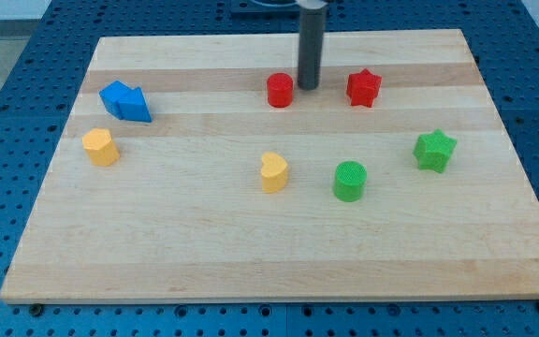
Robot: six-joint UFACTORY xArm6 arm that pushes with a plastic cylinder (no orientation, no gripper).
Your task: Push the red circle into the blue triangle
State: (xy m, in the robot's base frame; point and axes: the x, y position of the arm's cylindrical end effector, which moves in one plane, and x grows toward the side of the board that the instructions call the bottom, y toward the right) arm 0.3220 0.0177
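Observation:
The red circle [280,90] stands near the board's top middle. My tip [308,87] is just to the right of it, close to touching; I cannot tell if they touch. The blue triangle [137,107] lies at the view's left, pressed against a second blue block [115,95] on its upper left. The red circle is far to the right of the blue triangle, a little higher in the view.
A red star [364,88] sits right of my tip. A yellow block [101,147] lies below the blue pair. A yellow heart [273,172], a green circle [350,181] and a green star [434,150] lie across the middle. The wooden board [279,262] rests on a blue perforated table.

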